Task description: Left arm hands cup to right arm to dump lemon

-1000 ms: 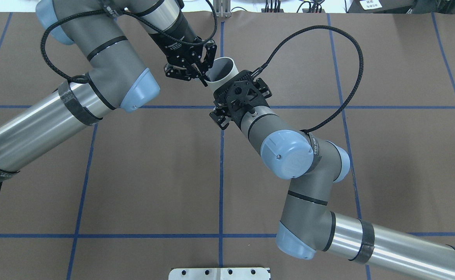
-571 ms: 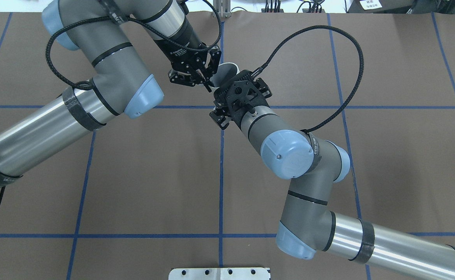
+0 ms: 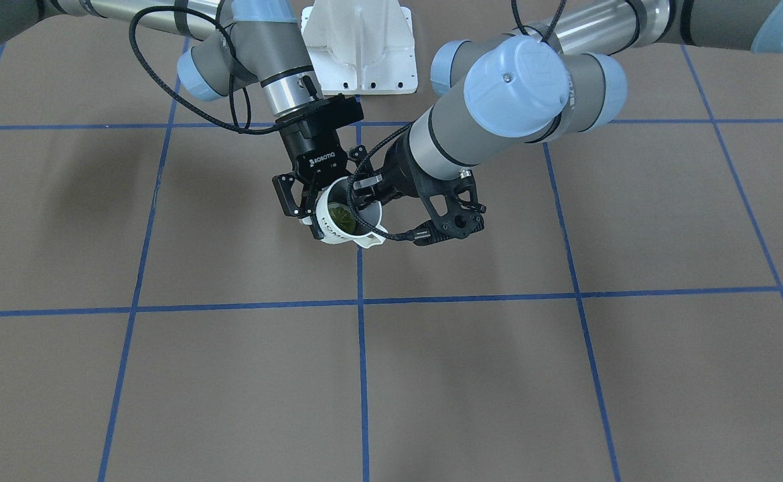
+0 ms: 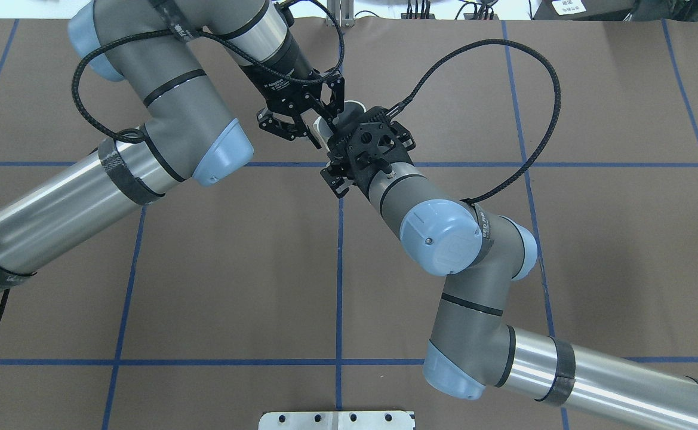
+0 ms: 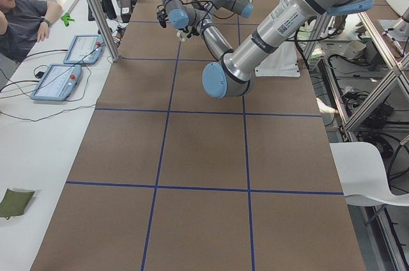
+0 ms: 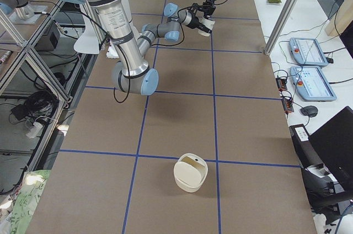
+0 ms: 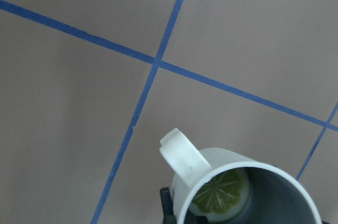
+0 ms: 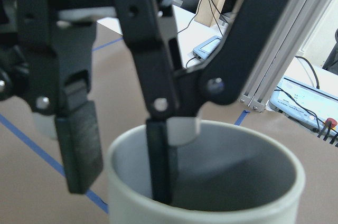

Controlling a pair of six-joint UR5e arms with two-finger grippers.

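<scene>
The cream-white cup (image 3: 337, 234) hangs in the air over the table's middle, mouth up and tilted, handle away from the robot. The lemon (image 3: 343, 214) lies inside on its dark bottom and also shows in the left wrist view (image 7: 219, 195). My right gripper (image 3: 334, 224) is shut on the cup's body. My left gripper (image 4: 325, 131) is slightly open. One of its fingers (image 8: 158, 166) reaches inside the cup (image 8: 211, 211). The other finger (image 8: 79, 145) stands just outside the wall, apart from it. In the overhead view the right wrist hides most of the cup (image 4: 354, 106).
A cream-white container (image 6: 190, 173) stands alone on the brown table near the robot's right end. The white base plate (image 3: 358, 40) sits between the arms' roots. A seated person (image 5: 19, 15) and tablets (image 5: 57, 82) are at the far side table.
My left gripper moved right, over the cup's mouth and closer to my right gripper. The cup tilted and dropped slightly. The left fingers have spread apart off the rim.
</scene>
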